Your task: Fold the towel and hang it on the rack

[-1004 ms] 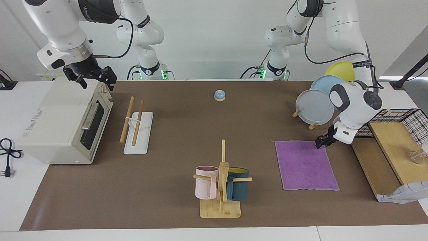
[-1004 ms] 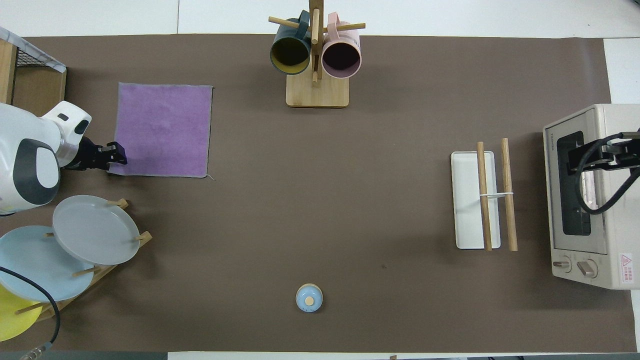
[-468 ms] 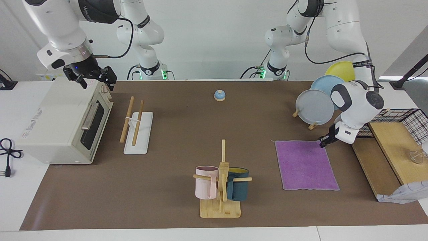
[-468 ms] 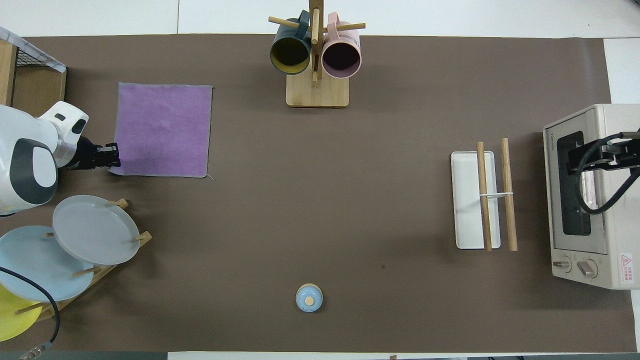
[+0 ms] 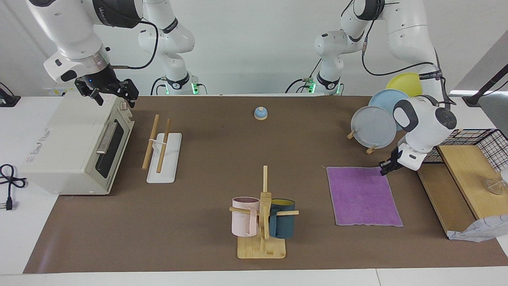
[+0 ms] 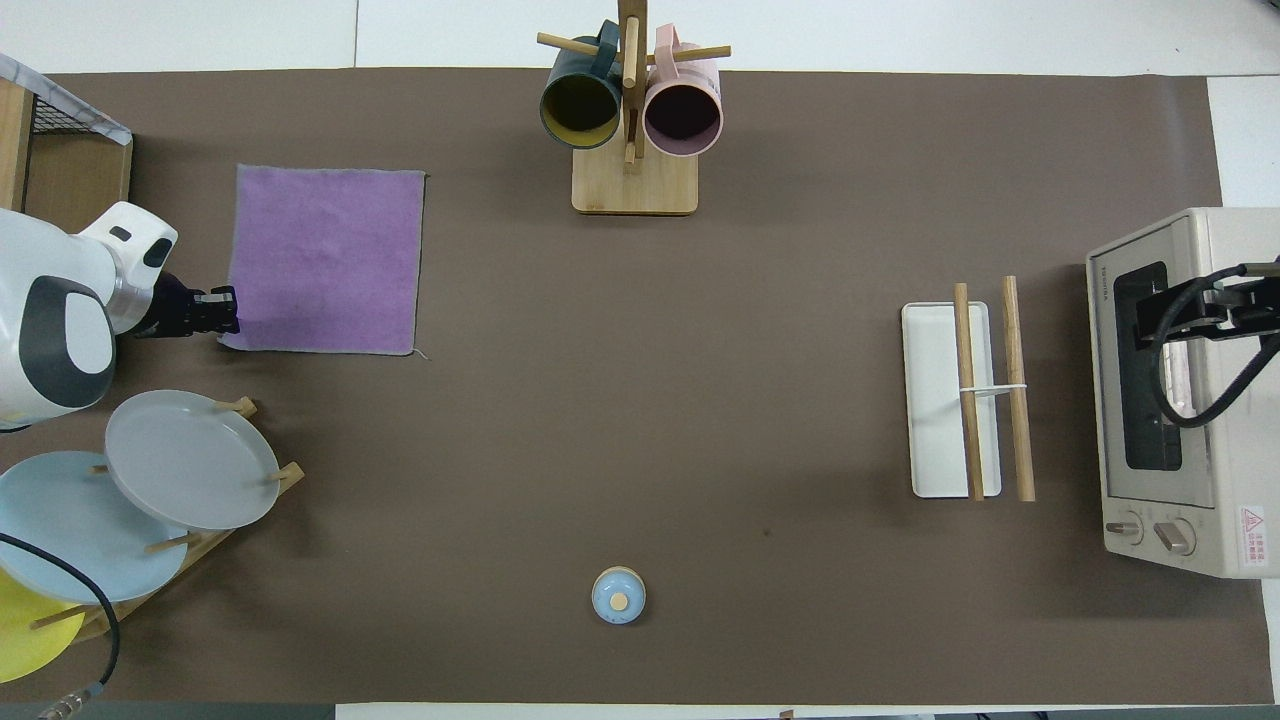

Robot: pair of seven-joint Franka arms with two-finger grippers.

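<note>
Currently your left gripper (image 5: pixel 384 169) is closed on the towel (image 5: pixel 363 196) corner nearest the robots; the rack (image 5: pixel 160 149) lies toward the left arm's table end.

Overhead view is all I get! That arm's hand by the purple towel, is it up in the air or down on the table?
Observer: Down low. The left gripper has its tips at table height, shut on the towel at the robot-side corner toward the left arm's end.
Operator: And the other hand? I just see black bits and a cable over the oven.
Observer: The right gripper waits open in the air just above the toaster oven, touching nothing.
</note>
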